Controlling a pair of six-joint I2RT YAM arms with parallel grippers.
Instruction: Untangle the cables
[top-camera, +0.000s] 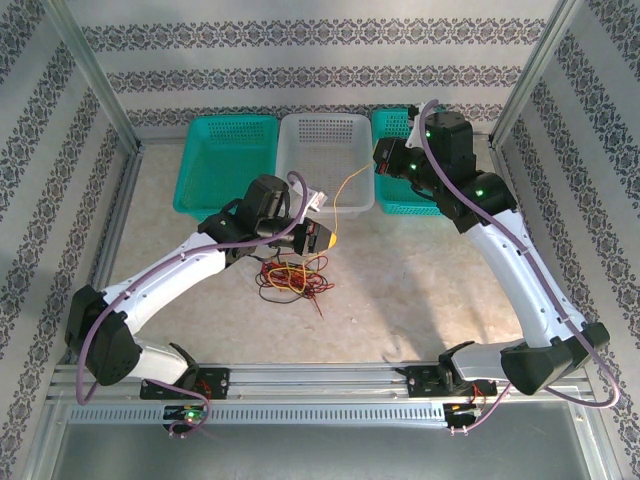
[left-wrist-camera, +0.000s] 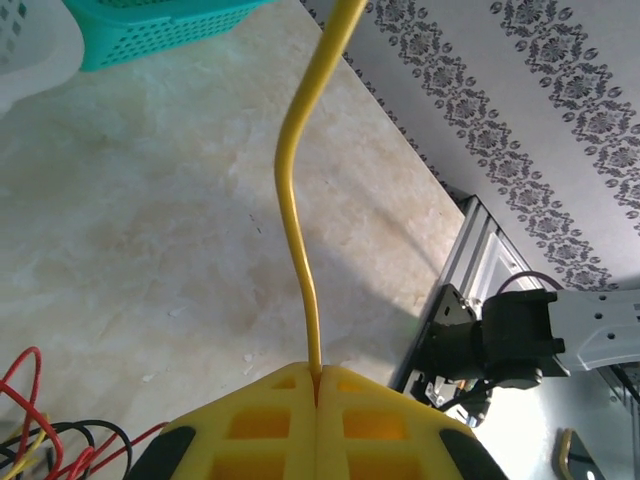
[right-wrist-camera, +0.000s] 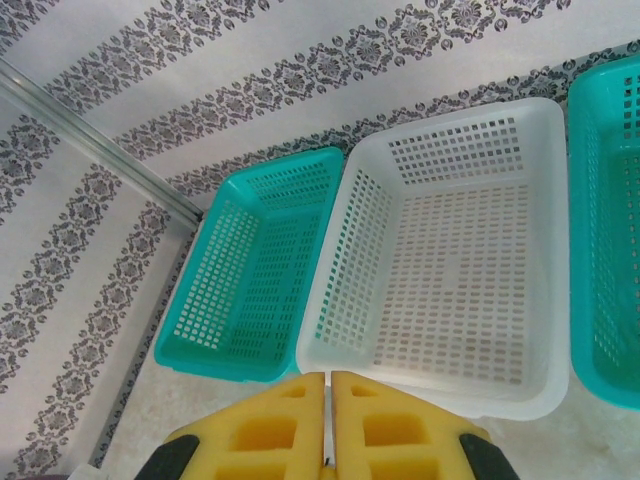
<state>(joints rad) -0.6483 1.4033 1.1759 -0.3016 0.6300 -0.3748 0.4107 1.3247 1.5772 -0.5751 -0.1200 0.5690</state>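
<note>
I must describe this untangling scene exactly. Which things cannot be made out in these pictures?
- Top view: crossings in the cable tangle are too small to trace.
- Left wrist view: the yellow cable, pinched by the left tool, leaves at the top edge.
- Right wrist view: whether the shut right tool pinches anything; the bottom edge cuts it.

The left arm reaches forward from its base, elbow low and out to the side, forearm sloping in toward the middle. Its wrist is turned so the left gripper points rightward. In the left wrist view its yellow fingers press together, with a yellow cable pinched in the seam between them and rising straight ahead of the gripper. The right arm stretches far forward, wrist bent inward. The right gripper is closed too, with a slim seam between its fingers.
</note>
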